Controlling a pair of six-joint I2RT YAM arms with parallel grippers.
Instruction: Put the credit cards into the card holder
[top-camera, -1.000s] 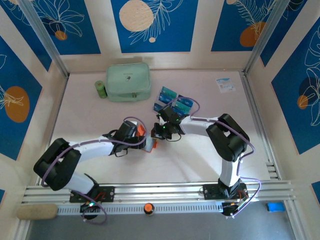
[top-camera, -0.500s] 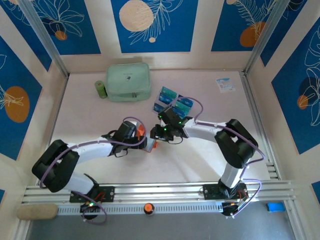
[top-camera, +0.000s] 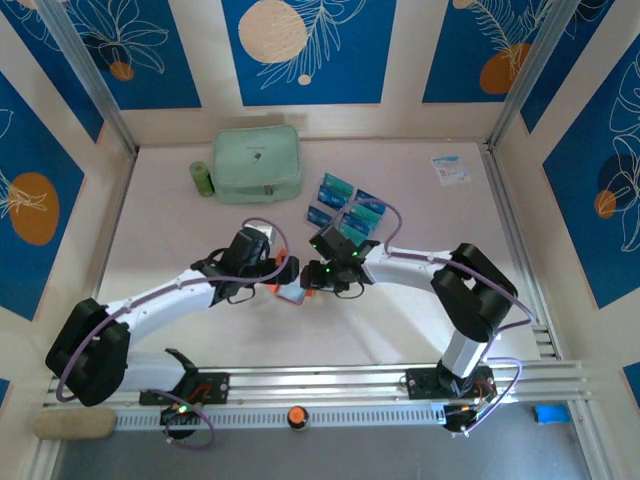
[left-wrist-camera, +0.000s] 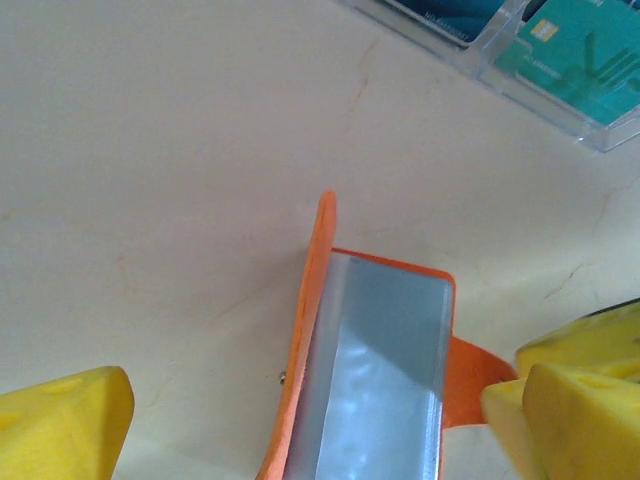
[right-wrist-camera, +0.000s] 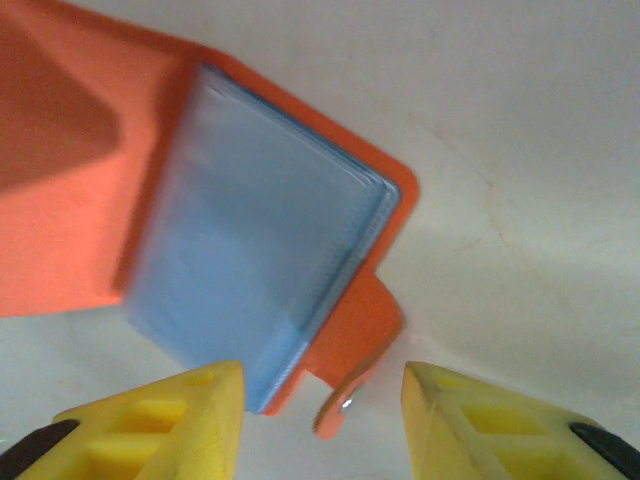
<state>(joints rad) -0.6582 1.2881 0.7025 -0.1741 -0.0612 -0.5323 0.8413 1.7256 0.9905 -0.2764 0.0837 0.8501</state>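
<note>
The card holder (top-camera: 290, 294), a small orange wallet, lies open on the table between my two grippers. Its clear sleeves (left-wrist-camera: 385, 370) face up, and its snap tab (right-wrist-camera: 355, 350) sticks out at one side. My left gripper (left-wrist-camera: 310, 425) is wide open, with a yellow finger (left-wrist-camera: 60, 425) on each side of the wallet, not touching it. My right gripper (right-wrist-camera: 320, 420) is open too, and the tab sits loose between its fingers. In the top view the left gripper (top-camera: 283, 272) and right gripper (top-camera: 312, 278) nearly meet. Teal credit cards (top-camera: 345, 205) stand behind them, teal credit cards (left-wrist-camera: 575, 45).
The cards sit in a clear acrylic rack (left-wrist-camera: 500, 50). A mint-green zip pouch (top-camera: 257, 162) and a small green cylinder (top-camera: 202, 178) are at the back left. A white-and-blue leaflet (top-camera: 450, 168) lies at the back right.
Both grippers have opened. The left arm has stretched out and its wrist has moved up and left. The wallet now lies loose and open on the table.
</note>
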